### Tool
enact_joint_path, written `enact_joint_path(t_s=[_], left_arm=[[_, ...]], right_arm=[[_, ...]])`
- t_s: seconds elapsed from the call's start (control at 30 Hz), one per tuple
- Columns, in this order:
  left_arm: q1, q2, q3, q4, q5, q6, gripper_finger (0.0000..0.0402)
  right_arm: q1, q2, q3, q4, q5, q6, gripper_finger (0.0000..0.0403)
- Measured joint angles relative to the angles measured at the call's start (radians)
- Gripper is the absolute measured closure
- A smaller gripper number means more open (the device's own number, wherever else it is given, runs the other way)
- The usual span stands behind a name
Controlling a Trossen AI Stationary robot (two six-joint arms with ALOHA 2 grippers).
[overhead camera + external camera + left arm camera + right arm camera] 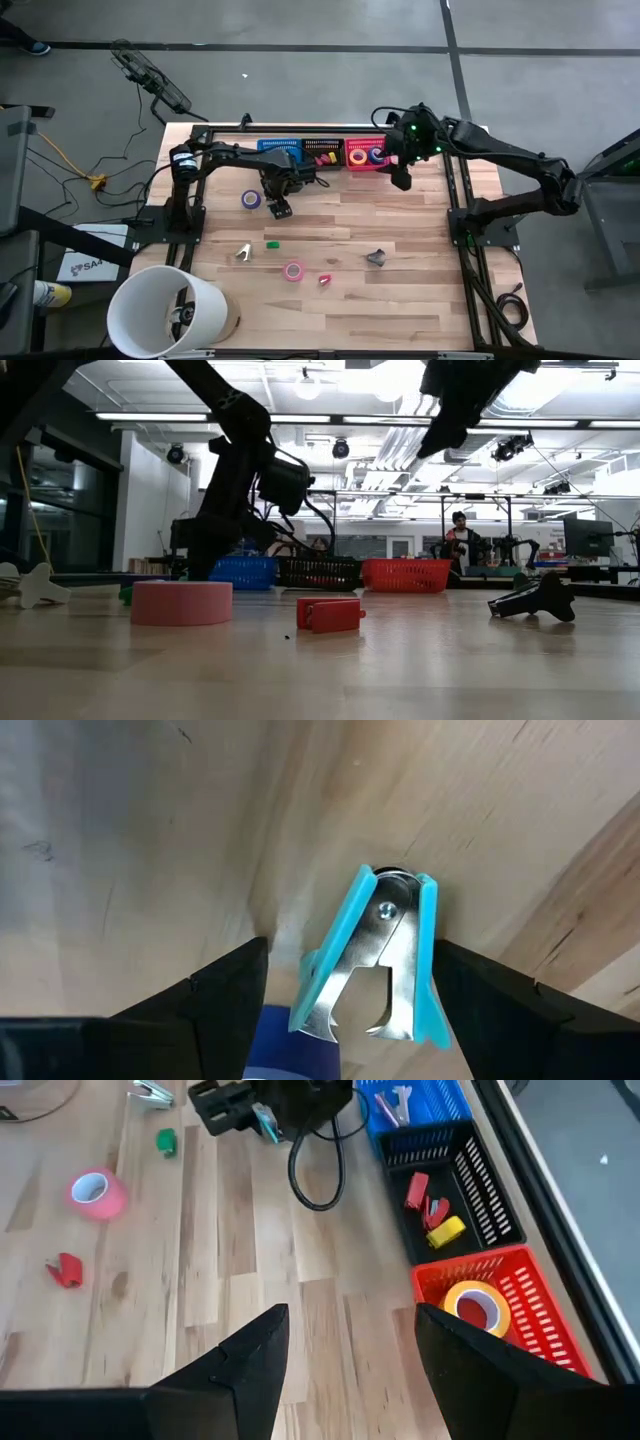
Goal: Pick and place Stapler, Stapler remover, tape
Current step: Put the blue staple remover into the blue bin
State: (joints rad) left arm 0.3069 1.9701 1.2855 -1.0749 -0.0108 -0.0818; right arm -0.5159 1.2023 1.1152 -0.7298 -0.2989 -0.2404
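A light-blue stapler remover (378, 960) lies flat on the wood table. My left gripper (279, 209) points down over it, open, one finger on each side; one finger stands right beside its side. A purple tape roll (250, 200) lies just to the left. A pink tape roll (293, 271) and a small red stapler (325, 279) lie nearer the front. My right gripper (350, 1380) hangs open and holds nothing above the table beside the red basket (365, 155), which holds a yellow tape roll (478, 1305).
Blue (280, 150), black (322, 152) and red baskets stand in a row at the far edge. A green piece (271, 243), a white remover (243, 252) and a dark claw-shaped piece (376, 258) lie on the table. A big white cylinder (165, 310) stands at the near left corner.
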Motion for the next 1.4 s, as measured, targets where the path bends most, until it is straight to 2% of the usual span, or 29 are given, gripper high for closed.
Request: enact_joint_path(t_s=[0.17,0.27,0.7,0.97,1.1,1.23,1.4], left_arm=[[0.0,0.001,-0.001,-0.002,0.0,0.004,0.0129],[0.0,0.002,-0.001,-0.002,0.004,0.006,0.0149],[0.0,0.006,0.01,-0.047,0.046,-0.001,0.0313],[0.0,0.01,0.166,-0.192,0.058,-0.001,0.0315],[0.001,0.008,0.279,-0.216,0.046,-0.001,0.031],[0.01,0.007,0.38,-0.215,-0.021,-0.001,0.0304],[0.075,0.006,0.44,-0.19,-0.043,-0.044,0.0301]], right_arm=[[-0.002,-0.052,0.0,-0.018,0.012,-0.008,0.0194],[-0.002,-0.071,0.0,-0.024,0.032,-0.007,0.0194],[-0.002,-0.086,0.0,-0.089,0.074,0.012,0.0194],[-0.002,-0.086,0.0,-0.141,0.091,-0.005,0.0194],[-0.002,-0.086,-0.001,-0.172,0.109,-0.015,0.0194],[-0.002,-0.087,-0.001,-0.187,0.129,-0.023,0.0194],[-0.002,-0.103,-0.001,-0.187,0.134,-0.028,0.0194]])
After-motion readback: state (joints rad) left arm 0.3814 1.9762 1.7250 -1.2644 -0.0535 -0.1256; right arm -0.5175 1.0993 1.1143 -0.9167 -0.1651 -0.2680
